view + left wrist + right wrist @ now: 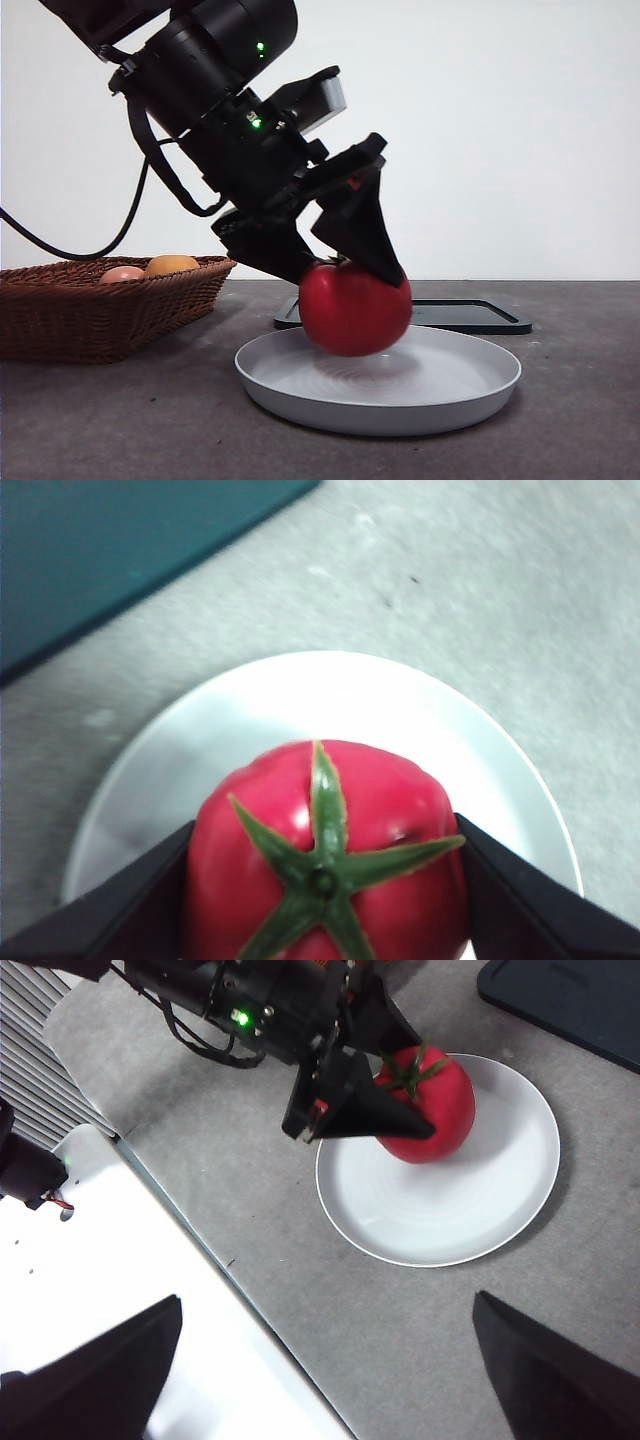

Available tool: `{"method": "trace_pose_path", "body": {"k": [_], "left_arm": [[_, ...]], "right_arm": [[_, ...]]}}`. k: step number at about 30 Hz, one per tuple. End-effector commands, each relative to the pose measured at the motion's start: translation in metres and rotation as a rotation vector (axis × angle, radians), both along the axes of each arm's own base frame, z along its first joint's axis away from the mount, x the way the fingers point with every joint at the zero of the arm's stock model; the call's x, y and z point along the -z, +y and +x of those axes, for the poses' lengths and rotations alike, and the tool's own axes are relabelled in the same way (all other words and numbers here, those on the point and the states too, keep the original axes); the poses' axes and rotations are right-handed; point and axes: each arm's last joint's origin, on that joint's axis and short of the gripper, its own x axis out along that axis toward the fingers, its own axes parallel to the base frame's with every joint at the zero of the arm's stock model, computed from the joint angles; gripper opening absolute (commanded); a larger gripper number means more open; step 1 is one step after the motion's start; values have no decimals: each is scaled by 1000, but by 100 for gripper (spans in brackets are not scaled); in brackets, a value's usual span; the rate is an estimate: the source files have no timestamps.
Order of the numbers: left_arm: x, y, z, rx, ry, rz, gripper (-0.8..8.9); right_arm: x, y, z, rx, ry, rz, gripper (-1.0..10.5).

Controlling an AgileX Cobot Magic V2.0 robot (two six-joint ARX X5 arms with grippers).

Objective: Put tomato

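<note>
The tomato point(355, 308) is pinched between the left gripper's point(340, 262) jaws just above the white plate point(470, 385), while the right gripper's point(325, 1380) jaws are spread wide.

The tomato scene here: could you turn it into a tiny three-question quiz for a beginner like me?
1. True or false: the left gripper is shut on the tomato.
2. What is directly beneath the tomato? A) wicker basket B) white plate C) black tray
3. Fill in: the right gripper waits with its jaws ____.

Key: 1 true. 2 B, the white plate; the tomato seems just above it. 3 open.
</note>
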Motion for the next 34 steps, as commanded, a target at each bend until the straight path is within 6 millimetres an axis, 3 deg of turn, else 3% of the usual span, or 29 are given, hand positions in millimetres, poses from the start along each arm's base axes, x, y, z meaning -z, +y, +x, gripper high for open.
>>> {"method": "trace_pose_path", "body": {"k": [1,10,16,25,34], "left_arm": [[6,-10,0,36,-9,17,236],[10,-13,-1,59,-13,37,257],[11,-14,-4,66,-6,42,509],[3,-16,-3,65,-20,24,509],[-28,-1,-2,33,-66,-18,507]], "right_arm": [[-6,1,1,-4,-26,5,463],[-6,1,1,-4,-25,4,463],[-6,1,1,-4,-25,4,463],[-6,1,1,-4,-24,4,463],[-6,1,1,-5,-24,4,463]]}}
